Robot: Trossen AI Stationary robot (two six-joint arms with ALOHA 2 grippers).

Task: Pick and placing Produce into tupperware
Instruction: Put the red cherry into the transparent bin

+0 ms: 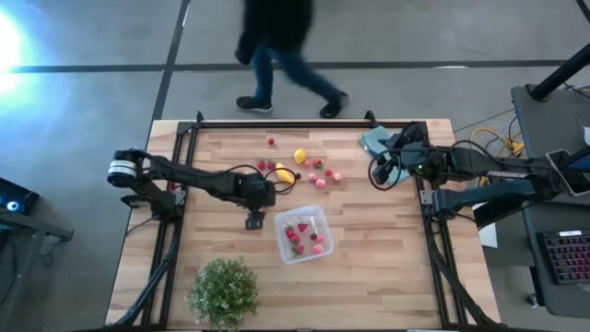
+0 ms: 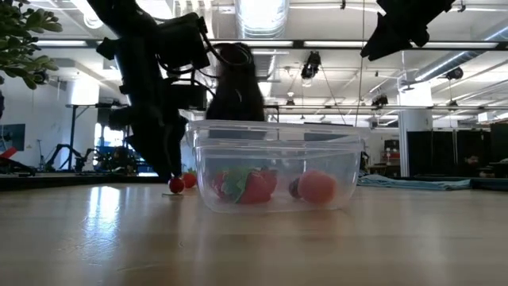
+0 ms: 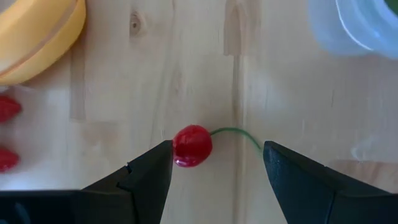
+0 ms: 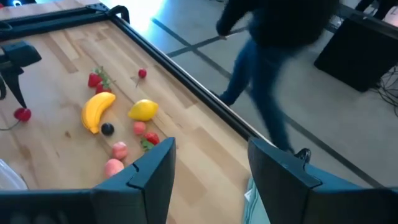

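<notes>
banana (image 3: pixel 37 37): cut by frame edge | tupperware (image 3: pixel 357 25): blurred, cropped | person (image 1: pixel 281 46): blurred

One banana (image 4: pixel 98 111), one lemon (image 4: pixel 143 110), one clear tupperware (image 1: pixel 303 232) and one potted plant (image 1: pixel 224 291) sit on the tabletop (image 1: pixel 369 277). One cherry (image 3: pixel 192 146) shows between two end effector fingers (image 3: pixel 147 178). Smaller red and pink pieces are too tiny to count exactly.
</notes>
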